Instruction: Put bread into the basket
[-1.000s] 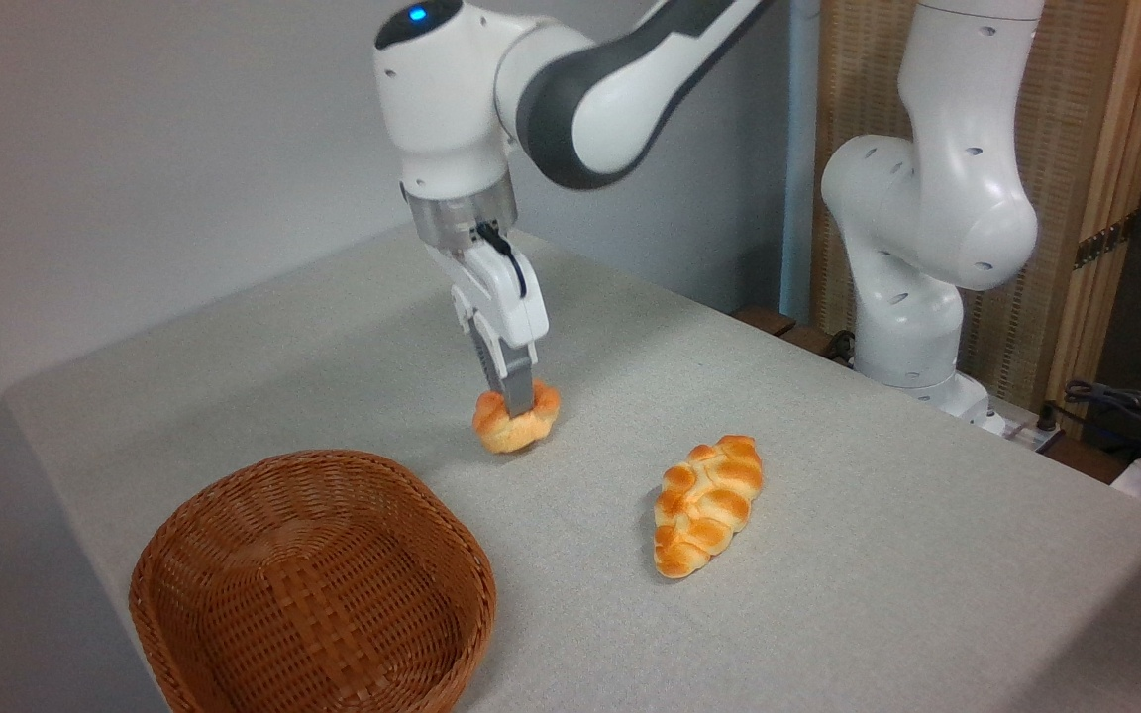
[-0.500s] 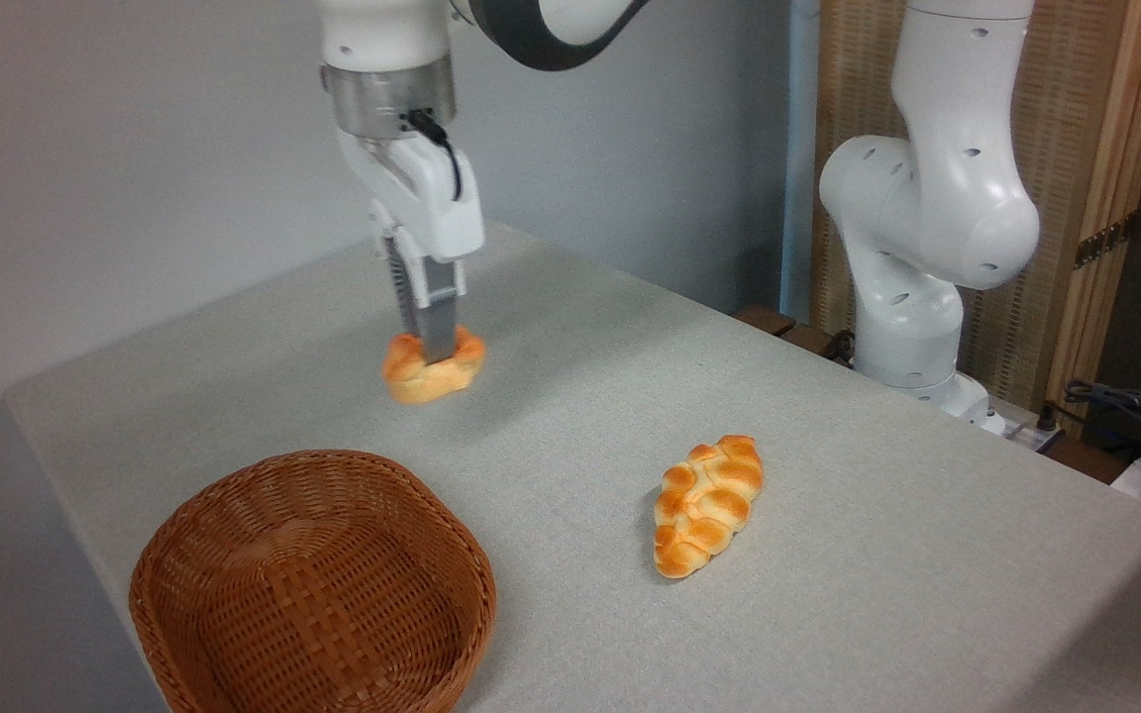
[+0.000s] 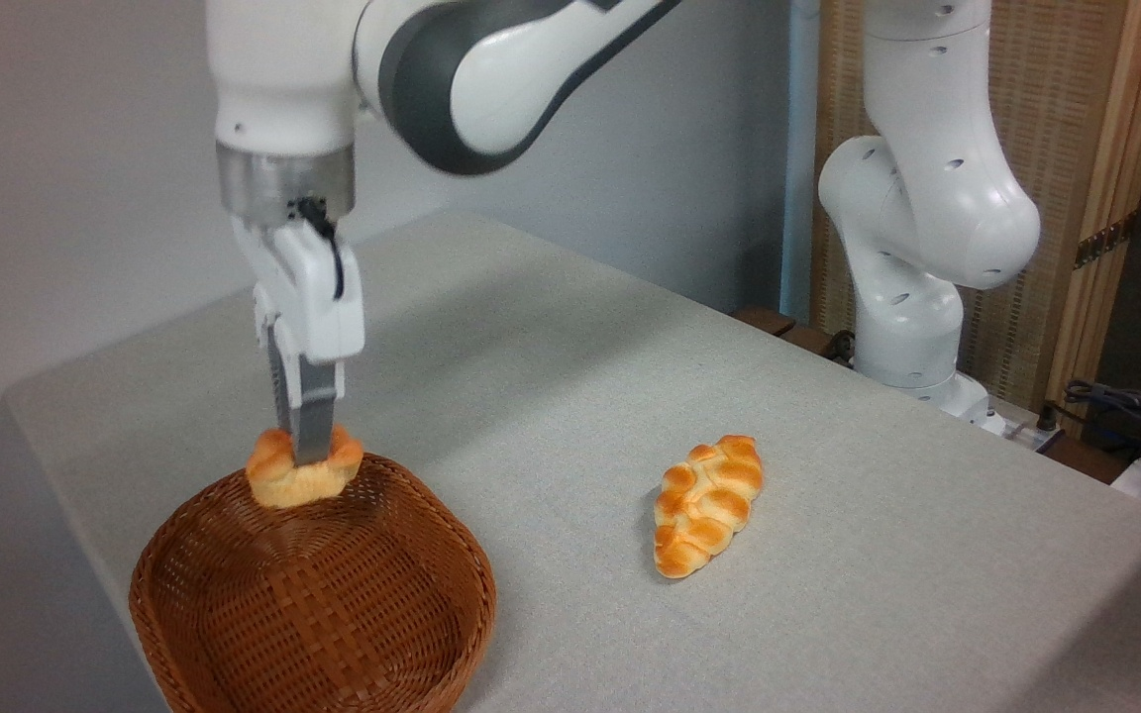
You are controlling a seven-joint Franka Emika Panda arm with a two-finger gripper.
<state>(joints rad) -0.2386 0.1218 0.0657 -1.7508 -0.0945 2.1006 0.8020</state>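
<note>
A: Where do we stand with the small round golden-orange bun (image 3: 304, 473)?

B: We have it pinched in the white two-finger gripper (image 3: 305, 458); the jaws are narrow, closed on its knotted top, and the bun hangs in the air over the far rim of the shallow reddish-brown woven wicker basket (image 3: 313, 586)

A: So is it in the basket?

B: Not yet, as we judge it. The bun is clear of the grey tabletop (image 3: 828, 555) and sits above the basket's back edge, not over the middle of the weave. We cannot tell whether its base touches the rim or floats just above it

A: What is done, then, and what is left?

B: The pick and most of the carry look done. We reckon what remains is a little more travel toward the basket's centre, a lowering, and an opening of the jaws so the bun drops inside

A: And the longer braided oval loaf (image 3: 707, 503)?

B: It lies on the tabletop well apart from the basket, to the right, untouched. The basket itself holds nothing so far
</note>
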